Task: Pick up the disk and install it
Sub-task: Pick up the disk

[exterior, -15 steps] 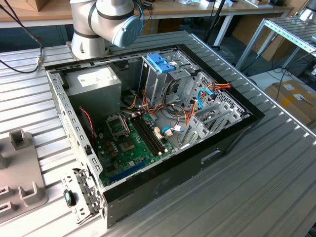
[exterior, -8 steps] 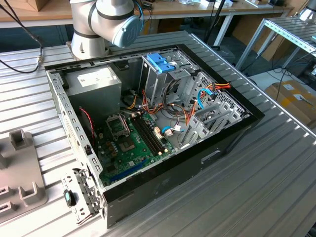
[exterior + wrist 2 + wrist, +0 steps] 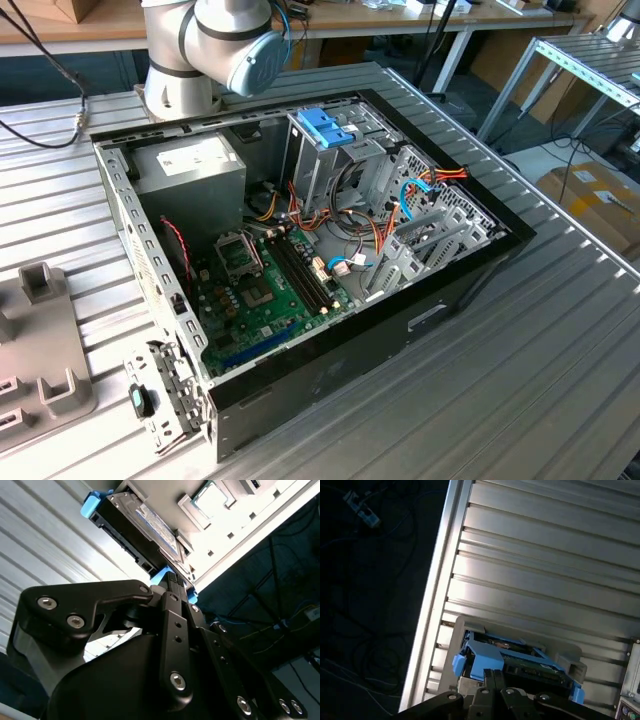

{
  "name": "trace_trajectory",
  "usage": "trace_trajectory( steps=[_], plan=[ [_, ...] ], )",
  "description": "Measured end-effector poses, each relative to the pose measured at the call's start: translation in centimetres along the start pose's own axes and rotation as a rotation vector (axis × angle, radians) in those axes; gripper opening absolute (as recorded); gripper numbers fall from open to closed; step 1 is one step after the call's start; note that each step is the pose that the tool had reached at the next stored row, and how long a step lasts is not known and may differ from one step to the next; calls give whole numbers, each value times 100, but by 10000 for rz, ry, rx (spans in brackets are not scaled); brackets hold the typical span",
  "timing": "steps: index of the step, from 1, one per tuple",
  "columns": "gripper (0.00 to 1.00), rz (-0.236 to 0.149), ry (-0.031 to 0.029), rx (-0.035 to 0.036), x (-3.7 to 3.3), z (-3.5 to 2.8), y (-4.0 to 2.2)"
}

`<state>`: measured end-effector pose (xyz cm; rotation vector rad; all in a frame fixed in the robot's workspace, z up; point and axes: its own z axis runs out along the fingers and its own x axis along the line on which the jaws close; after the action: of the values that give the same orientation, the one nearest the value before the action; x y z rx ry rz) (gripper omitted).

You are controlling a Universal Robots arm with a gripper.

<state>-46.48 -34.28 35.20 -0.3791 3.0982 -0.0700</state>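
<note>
Gripper (image 3: 172, 578) at the disk (image 3: 150, 522), seated in grey holder (image 3: 466, 624).

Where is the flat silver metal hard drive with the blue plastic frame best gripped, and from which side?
Probably on the blue plastic edge frame, which faces the claw and stands proud of the flat silver metal hard drive. Come straight in along the claw's own axis, since the grey holder lies around the drive's far side, and the label face looks too broad to span.
</note>
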Motion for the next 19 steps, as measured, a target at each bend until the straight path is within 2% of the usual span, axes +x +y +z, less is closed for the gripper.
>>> trace_trajectory(
  steps=[2, 4, 8, 19],
  plan=[
    [11, -531, -26, -8, 0, 1, 0],
    [11, -798, -38, -11, 0, 1, 0],
    [11, -1582, -74, -22, 0, 1, 0],
    [11, -2996, -141, -42, 0, 3, 0]
  ],
)
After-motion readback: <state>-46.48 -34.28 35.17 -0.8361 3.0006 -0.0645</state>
